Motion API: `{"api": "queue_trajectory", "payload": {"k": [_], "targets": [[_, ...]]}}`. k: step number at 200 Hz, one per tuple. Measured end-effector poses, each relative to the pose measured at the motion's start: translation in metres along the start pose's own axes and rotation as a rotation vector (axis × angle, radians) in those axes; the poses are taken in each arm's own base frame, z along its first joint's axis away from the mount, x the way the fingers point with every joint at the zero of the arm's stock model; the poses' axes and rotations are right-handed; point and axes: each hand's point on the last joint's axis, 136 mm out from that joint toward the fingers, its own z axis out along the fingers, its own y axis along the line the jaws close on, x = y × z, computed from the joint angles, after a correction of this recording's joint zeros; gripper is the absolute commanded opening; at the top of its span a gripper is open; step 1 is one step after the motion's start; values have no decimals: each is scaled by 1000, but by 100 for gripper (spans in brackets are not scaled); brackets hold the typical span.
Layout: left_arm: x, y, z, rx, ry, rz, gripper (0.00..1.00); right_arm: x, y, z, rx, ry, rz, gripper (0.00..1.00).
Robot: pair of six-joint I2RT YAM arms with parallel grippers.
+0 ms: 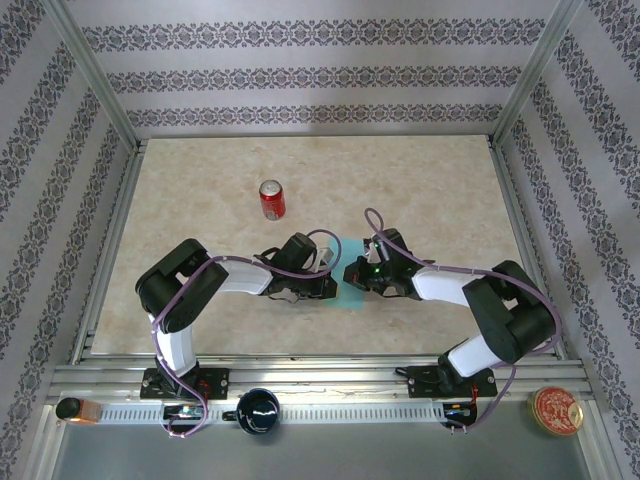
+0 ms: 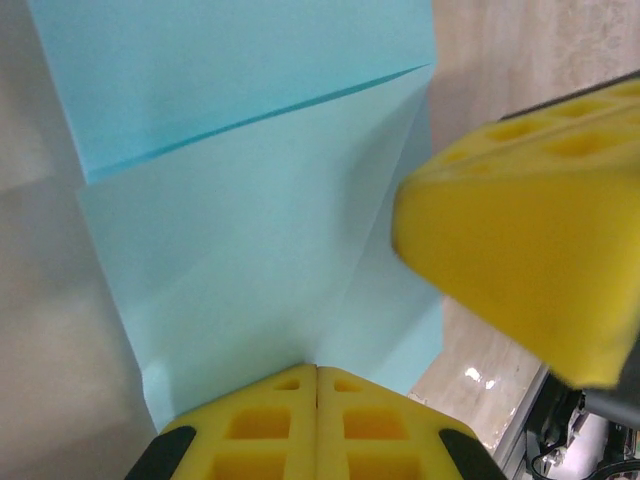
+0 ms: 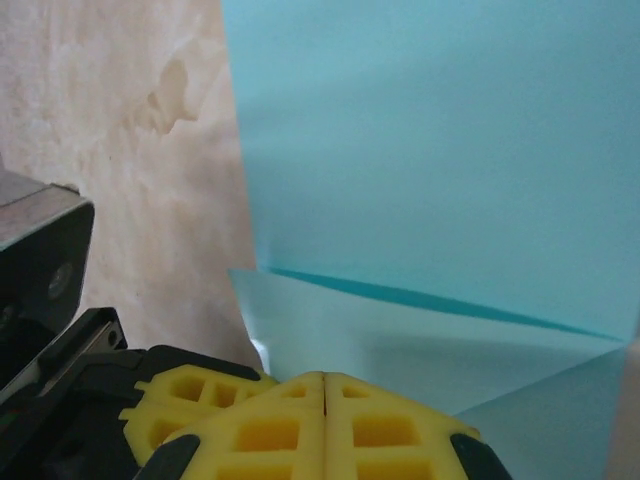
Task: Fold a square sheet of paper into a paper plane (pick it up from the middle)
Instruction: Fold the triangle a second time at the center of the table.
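Yellow foam pads of the left gripper (image 2: 317,372) are pressed flat together, their tips down on the square sheet of paper (image 2: 240,250). Whether a layer is nipped between them I cannot tell. The right gripper (image 3: 325,380) is likewise closed tight, tips on the same sheet. Just ahead of each set of jaws a turquoise flap lies folded over, its creases running in toward the tips. The two grippers face each other closely across the sheet, with the red soda can (image 1: 272,200) well beyond them on the table (image 1: 440,190). As for risk, the thin sheet could slide or wrinkle if one closed tip drags while the other lifts, skewing the crease. The grippers are also near enough to knock together.
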Motion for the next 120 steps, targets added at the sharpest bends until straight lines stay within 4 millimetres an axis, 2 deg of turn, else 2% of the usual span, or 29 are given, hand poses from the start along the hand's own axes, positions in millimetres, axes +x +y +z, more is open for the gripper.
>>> {"api": "queue_trajectory", "payload": {"k": [30, 69, 120], "targets": [[0, 0, -1, 3, -8, -1, 0, 9, -15, 11, 46, 43, 32, 4], [0, 0, -1, 4, -10, 0, 0, 4, -17, 10, 32, 47, 45, 4], [0, 0, -1, 8, -12, 2, 0, -20, -32, -2, 32, -7, 107, 5]]}}
